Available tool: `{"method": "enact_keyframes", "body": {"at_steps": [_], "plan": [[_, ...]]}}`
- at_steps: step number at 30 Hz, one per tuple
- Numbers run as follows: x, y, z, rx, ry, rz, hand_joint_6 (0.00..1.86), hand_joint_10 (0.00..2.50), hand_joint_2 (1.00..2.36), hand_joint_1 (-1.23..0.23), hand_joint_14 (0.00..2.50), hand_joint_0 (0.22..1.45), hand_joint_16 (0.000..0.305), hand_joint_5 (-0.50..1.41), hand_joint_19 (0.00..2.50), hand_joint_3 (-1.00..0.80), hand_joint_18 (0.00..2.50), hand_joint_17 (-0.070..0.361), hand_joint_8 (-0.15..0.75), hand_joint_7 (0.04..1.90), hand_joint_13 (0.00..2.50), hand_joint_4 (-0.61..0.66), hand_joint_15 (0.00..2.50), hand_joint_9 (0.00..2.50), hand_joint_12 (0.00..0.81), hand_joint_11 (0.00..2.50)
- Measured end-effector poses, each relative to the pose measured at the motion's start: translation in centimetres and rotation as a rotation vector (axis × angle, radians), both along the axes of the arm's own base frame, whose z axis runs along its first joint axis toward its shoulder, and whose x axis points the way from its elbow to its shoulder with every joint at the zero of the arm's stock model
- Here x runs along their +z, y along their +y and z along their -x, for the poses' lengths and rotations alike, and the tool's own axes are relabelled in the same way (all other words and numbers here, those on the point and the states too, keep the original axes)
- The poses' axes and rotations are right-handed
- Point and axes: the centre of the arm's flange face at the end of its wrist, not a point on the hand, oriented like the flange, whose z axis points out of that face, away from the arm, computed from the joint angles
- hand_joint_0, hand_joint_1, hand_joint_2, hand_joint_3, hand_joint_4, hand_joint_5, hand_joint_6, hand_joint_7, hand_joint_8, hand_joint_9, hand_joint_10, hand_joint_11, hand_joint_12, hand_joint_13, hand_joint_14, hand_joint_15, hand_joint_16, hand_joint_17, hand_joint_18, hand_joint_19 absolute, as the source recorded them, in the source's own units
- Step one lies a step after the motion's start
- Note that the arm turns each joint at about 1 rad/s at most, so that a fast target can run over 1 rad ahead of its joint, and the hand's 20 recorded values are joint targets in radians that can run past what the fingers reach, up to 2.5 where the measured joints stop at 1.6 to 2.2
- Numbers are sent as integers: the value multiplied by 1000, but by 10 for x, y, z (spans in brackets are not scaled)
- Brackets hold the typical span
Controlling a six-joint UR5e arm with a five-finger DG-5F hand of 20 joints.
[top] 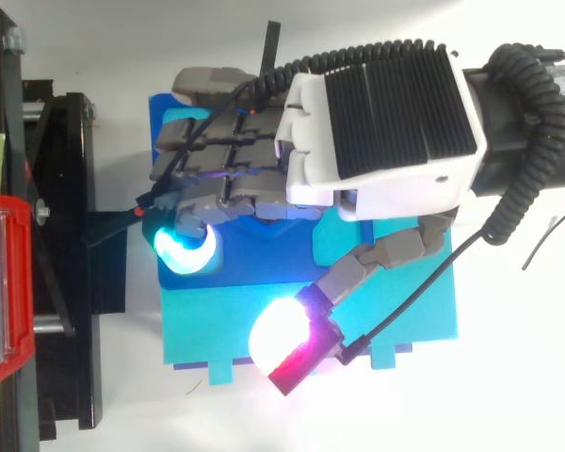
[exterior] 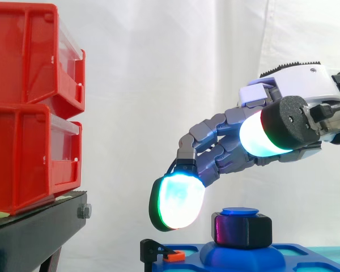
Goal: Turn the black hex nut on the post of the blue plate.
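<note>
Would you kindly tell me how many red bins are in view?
2, stacked at left: the upper red bin atop the lower red bin on the black stand; more may be hidden.

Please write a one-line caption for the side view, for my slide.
Hand poised above the black hex nut on the blue plate, red bins at left.
</note>
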Motion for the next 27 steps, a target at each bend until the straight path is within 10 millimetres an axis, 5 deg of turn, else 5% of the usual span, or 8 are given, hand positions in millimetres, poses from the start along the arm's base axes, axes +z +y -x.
{"method": "enact_keyframes", "body": {"at_steps": [27], "plan": [[-5,-12,7,-6,48,4,503,0,1000,-341,0,493,53,-184,68,-500,20,120,281,878,250,223,0,393,378,53]]}}
